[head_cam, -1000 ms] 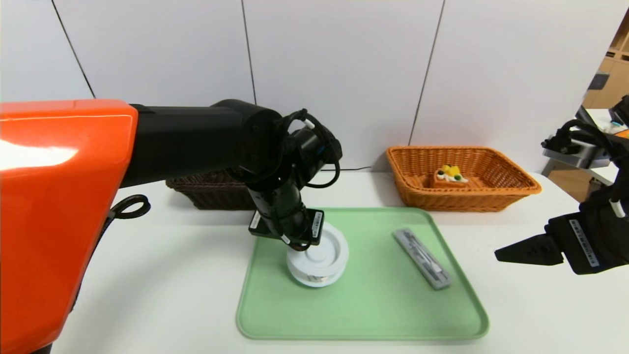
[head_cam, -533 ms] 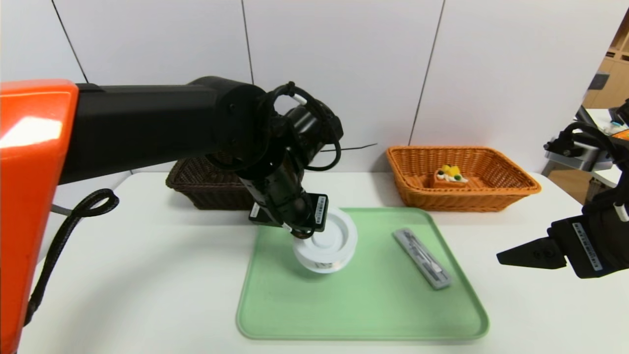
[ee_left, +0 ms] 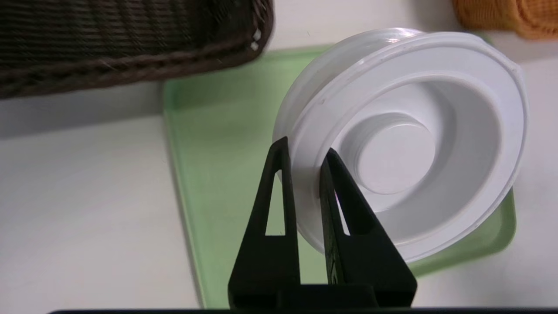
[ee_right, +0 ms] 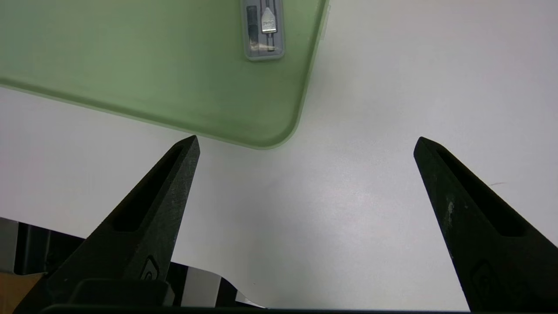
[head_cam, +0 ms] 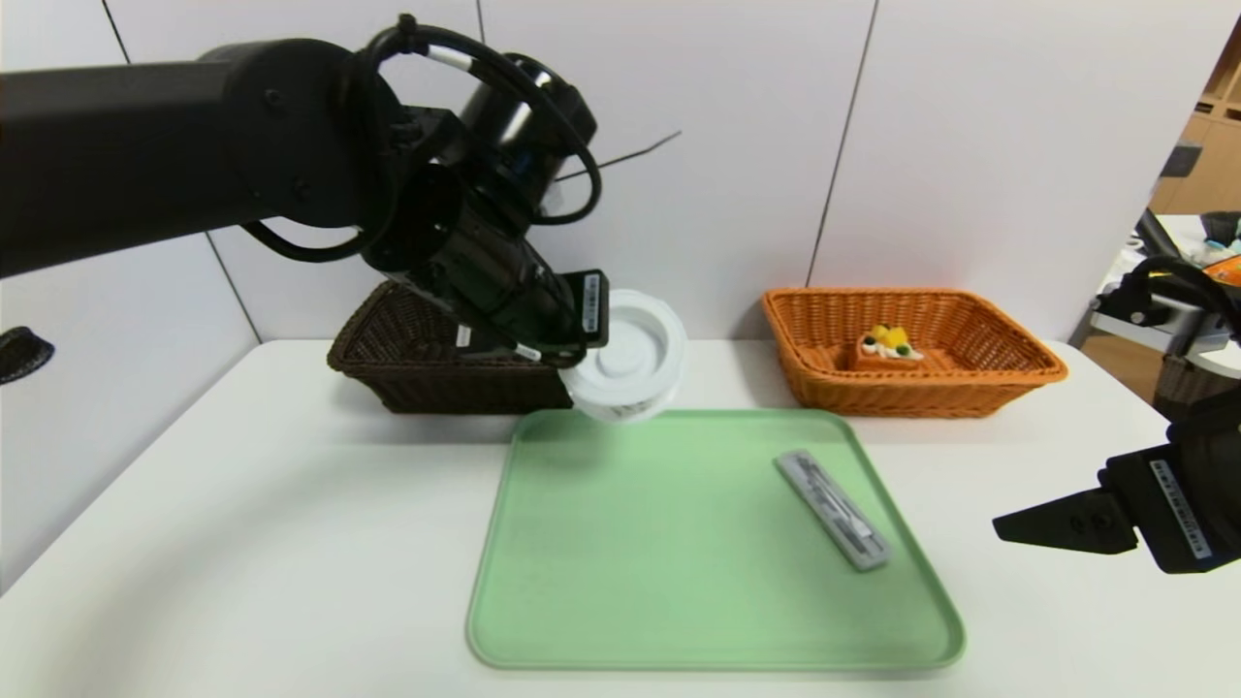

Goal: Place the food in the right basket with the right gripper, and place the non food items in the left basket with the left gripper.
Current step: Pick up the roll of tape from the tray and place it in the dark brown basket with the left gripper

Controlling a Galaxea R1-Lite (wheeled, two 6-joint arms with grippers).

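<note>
Grey case (head_cam: 833, 509) alone on green tray (head_cam: 679, 620)

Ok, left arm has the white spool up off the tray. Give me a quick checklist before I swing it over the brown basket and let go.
1. Grip: left gripper pinches the white spool by its rim flange only, an edge hold. Ok, but move gently.
2. Lift: spool hangs above the green tray's far edge. Ok.
3. Over the brown basket: spool is beside its right end, not above it. Not ok yet.
4. Room inside the basket: interior hidden behind the arm. Cannot tell.
5. Right gripper: open, parked right of the tray, out of the path. Ok.
6. Grey case on the tray, away from the swing. Ok.
</note>
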